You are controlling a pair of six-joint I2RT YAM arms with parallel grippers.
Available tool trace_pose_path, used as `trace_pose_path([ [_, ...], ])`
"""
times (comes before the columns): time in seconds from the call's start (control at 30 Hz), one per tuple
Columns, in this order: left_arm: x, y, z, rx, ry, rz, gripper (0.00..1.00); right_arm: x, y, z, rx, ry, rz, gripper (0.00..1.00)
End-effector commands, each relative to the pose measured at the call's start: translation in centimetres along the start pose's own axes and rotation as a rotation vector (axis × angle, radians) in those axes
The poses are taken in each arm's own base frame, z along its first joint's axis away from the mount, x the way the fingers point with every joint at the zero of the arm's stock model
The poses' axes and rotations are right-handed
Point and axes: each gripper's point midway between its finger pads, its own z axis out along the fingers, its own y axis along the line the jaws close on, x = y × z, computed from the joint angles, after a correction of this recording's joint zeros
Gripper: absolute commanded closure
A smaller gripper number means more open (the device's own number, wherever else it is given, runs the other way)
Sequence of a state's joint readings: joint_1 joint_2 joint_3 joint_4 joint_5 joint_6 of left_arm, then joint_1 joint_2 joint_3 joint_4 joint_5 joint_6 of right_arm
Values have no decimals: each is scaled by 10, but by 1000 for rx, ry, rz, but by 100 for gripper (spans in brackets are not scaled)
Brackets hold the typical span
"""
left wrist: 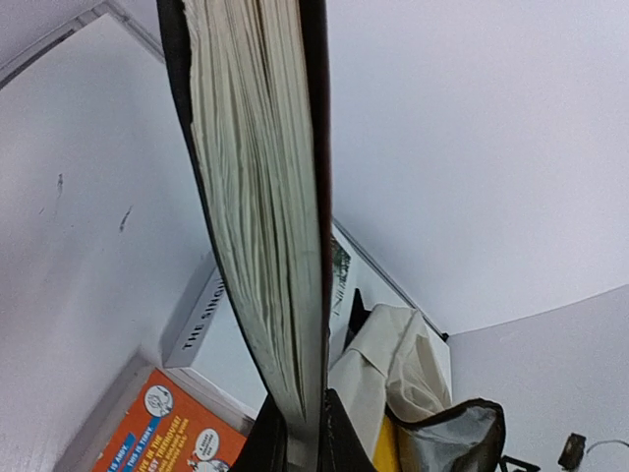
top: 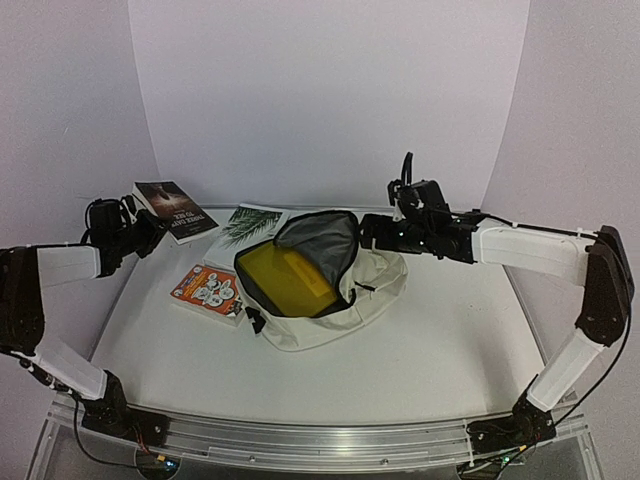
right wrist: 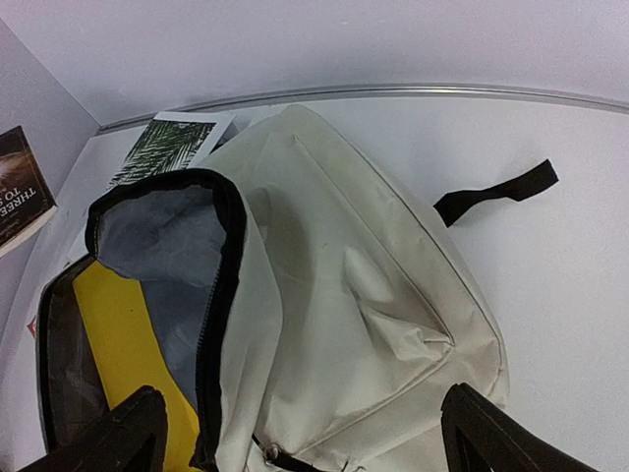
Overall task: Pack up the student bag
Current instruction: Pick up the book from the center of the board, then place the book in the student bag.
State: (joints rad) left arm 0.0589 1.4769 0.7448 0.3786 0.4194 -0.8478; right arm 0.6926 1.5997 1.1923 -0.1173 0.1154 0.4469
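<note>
So the left gripper is clamped tight on one end of a dark book, holding it up off the table edge-on, page edges toward the wrist camera. The backpack sits mid-table. In the top view it's at roughly 4 o'clock from that gripper, fairly near, unzipped, with the mouth gaping up and toward 9 o'clock, so the opening is on the left arm's side. There's a yellow thing lying flat inside. The mouth's long axis looks like it runs about 10 to 4 o'clock, so my guess is the book needs turning to line up with that before it slides in next to the yellow thing. The right gripper is spread wide with nothing in it, hanging at the bag's 1 o'clock corner by the raised flap. Can't tell if it's touching the fabric. Two more books lie at the bag's 10 o'clock, a palm-leaf book and an orange book, right along the way in, so the swing looks a bit tight. The table is smooth and white, with plain pale walls close on three sides.
</note>
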Motion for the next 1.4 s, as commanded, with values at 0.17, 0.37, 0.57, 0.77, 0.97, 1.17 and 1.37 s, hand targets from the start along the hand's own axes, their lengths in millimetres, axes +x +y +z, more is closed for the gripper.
trace_pose_path([
  [0.17, 34, -94, -60, 137, 124, 103, 100, -24, 32, 48, -130, 24, -32, 24],
  [0.37, 93, -132, -66, 216, 307, 93, 100, -28, 39, 66, -139, 25, -60, 41],
  [0.57, 137, -154, -76, 268, 426, 45, 100, -49, 48, 63, -155, -19, -48, 93],
  [0.77, 186, -158, -78, 238, 540, -4, 100, -90, 56, 17, -203, -158, -10, 100],
  [0.97, 217, -152, -78, 180, 590, -40, 100, -116, 63, -17, -264, -275, 30, 100],
  [1.17, 235, -149, -76, 142, 598, -67, 100, -117, 65, -22, -287, -287, 47, 100],
  [1.37, 242, -143, -67, 147, 604, -99, 100, -114, 69, -25, -315, -278, 39, 100],
])
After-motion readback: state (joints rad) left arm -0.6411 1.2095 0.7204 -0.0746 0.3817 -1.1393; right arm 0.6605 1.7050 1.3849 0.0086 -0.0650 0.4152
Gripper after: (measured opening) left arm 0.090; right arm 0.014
